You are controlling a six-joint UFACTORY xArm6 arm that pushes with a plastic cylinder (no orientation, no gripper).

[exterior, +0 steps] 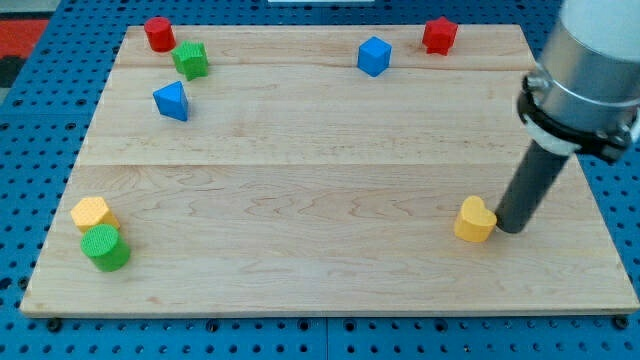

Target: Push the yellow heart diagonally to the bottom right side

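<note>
The yellow heart (pixel 476 220) lies low on the view's right part of the wooden board (pixel 330 270), near the bottom right corner but still short of the edges. It is a small, chunky block of warm yellow, its rounded lobes turned toward the view's right, its top face paler than its shaded side. My tip (pixel 509 228) stands just beside it on the right, touching or nearly so — the gap is too fine to tell. The rod is dark and leans up to a grey cylinder at the view's right edge; it has no jaws, so there is nothing spread or pressed together to report.

At the same depth on the view's left, a green cylinder (pixel 105 247) sits touching a yellow block (pixel 92 213) just above it, whose shape looks hexagonal.

Farther up on the left stands a blue triangular block (pixel 172 101), then a green star-like block (pixel 190 60) with a red cylinder (pixel 158 33) just beside it at the top left. Along the top toward the right are a blue cube (pixel 374 55) and a red star (pixel 439 35), well apart.

No containers show. The board is pale, of 3 planks, resting on a blue pegboard surface (pixel 30 150) dotted with holes — a red strip shows at the top left corner.
</note>
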